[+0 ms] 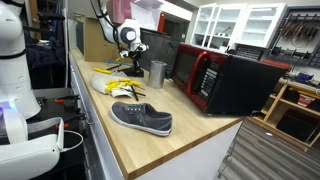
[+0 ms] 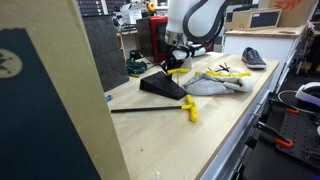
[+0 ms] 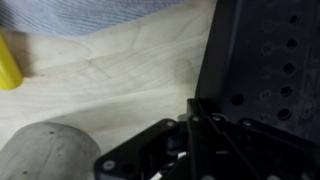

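Your claw (image 3: 196, 112) is squeezed fully shut, its fingers meeting low over the wooden surface (image 3: 120, 80). In the wrist view you cannot tell whether anything is caught between them. Right beside it in that view rises a black panel (image 3: 262, 70) dotted with small holes, too close and dark for you to say whether the claw touches it. On the other side a grey lump (image 3: 45, 155) sits near the claw, and a yellow piece (image 3: 8, 60) shows at the edge of the view, well apart from it.

In an exterior view your claw (image 2: 178, 66) hangs straight down from the arm (image 2: 195, 20), just beside the upper end of a black wedge (image 2: 160, 87) that lies on the surface. Contact between the two cannot be made out. A thin black rod (image 2: 140, 109) with a yellow handle (image 2: 190, 110) lies just beside the wedge. A crumpled grey cloth (image 2: 210, 85) lies close by, with yellow tools (image 2: 230, 72) on top of it.

Farther out, in an exterior view, a metal cup (image 1: 157, 72) stands upright near the claw, with a red microwave (image 1: 205, 78) next to it. A grey shoe (image 1: 140, 118) rests on its sole, well apart from the claw
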Controlling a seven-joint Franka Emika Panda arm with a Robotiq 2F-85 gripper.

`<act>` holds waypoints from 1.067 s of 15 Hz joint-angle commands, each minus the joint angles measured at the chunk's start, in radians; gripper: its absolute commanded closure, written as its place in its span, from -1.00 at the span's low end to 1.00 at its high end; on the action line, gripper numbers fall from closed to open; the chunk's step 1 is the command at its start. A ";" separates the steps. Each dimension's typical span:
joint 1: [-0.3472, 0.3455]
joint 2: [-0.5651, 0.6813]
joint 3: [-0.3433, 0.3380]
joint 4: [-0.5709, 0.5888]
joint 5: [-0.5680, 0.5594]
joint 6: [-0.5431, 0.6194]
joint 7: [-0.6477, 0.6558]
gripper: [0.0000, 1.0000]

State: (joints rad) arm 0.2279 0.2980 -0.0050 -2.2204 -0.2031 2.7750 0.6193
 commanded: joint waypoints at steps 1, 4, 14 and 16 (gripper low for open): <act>0.067 0.007 -0.072 0.004 -0.053 0.073 0.091 1.00; 0.092 0.014 -0.090 0.007 -0.048 0.087 0.115 1.00; 0.154 0.040 -0.085 0.013 -0.019 0.126 0.182 1.00; 0.150 -0.007 -0.078 -0.012 -0.005 0.151 0.181 1.00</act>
State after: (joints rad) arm 0.3646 0.3392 -0.0756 -2.2120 -0.2266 2.8848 0.7808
